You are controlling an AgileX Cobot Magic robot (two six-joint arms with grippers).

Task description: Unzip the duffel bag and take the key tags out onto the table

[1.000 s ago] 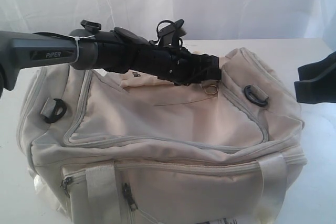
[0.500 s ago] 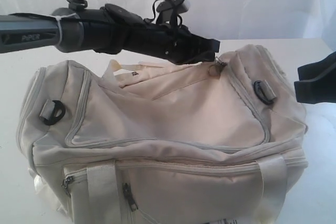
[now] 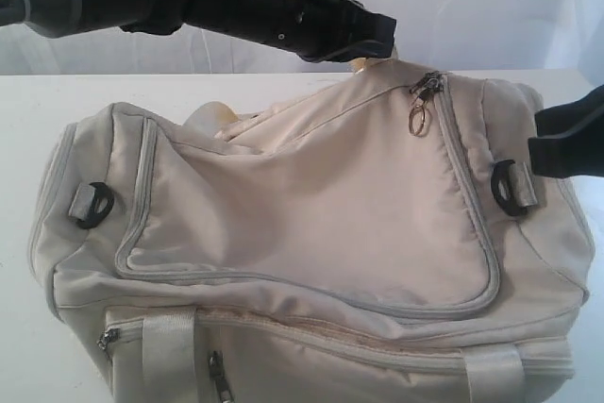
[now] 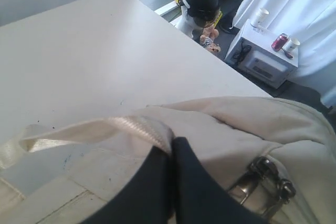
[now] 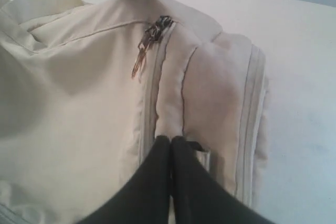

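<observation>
The duffel bag point(image 3: 311, 205) is matt cream cloth, softly creased, with a ribbed webbing strap point(image 4: 105, 129). Its zipper pull point(image 3: 420, 106) is shiny metal, its strap ring point(image 3: 510, 188) smooth black plastic; the surface point(image 3: 57, 101) is smooth, matt white.

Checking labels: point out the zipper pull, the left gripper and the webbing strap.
zipper pull point(image 3: 417, 121), exterior view, its hanging ring.
left gripper point(image 4: 171, 146), left wrist view, between closed fingertips.
webbing strap point(image 4: 105, 127), left wrist view, mid-length.

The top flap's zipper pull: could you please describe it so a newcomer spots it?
Start at the cream duffel bag on the white table. Go to its highest corner, right beneath the left gripper. The zipper pull there dangles a metal ring, unlike the two plain front-pocket pulls.
</observation>
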